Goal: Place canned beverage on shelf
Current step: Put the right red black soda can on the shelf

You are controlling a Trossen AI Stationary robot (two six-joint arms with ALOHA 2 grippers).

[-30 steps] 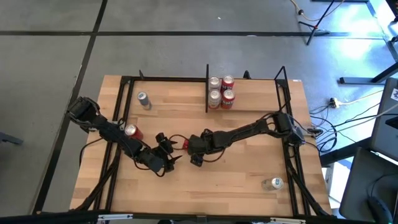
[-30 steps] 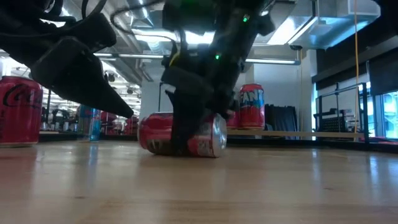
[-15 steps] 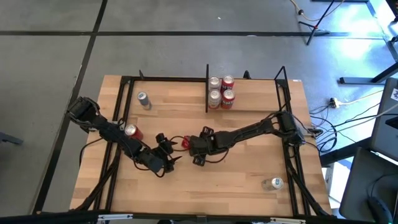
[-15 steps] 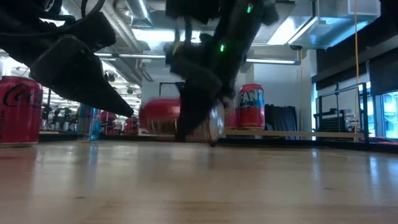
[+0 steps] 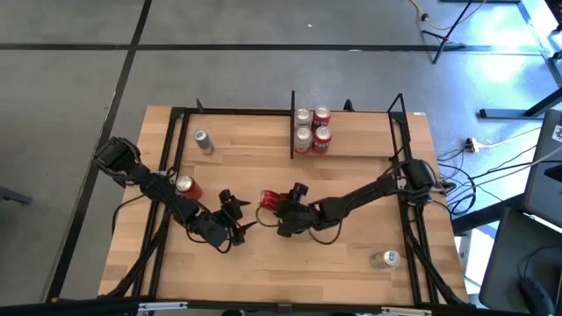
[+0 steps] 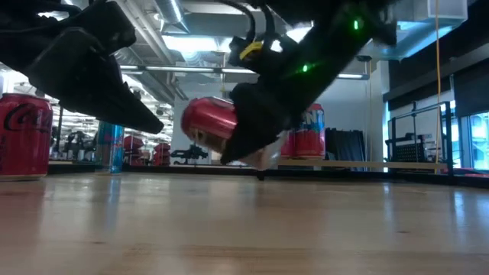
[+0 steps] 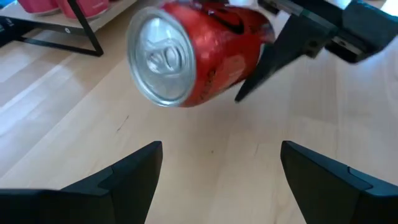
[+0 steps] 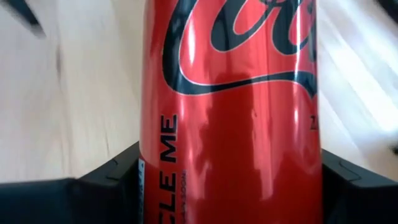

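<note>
- The red aluminium drink can (image 5: 270,202) was lying on the light wood table (image 5: 351,272) a second ago; now my right gripper (image 5: 283,213) has it clamped between both fingers and lifted clear, on its side, mid-table.
- That means the pick is done; I judge bringing the can to my left gripper comes next.
- My left gripper (image 5: 235,217) waits just beside, fingers spread, empty.
- Readable on my can: black Coca-Cola script and "CLE ME".
- A second red can (image 6: 23,137) reads "Coca-Cola".
</note>
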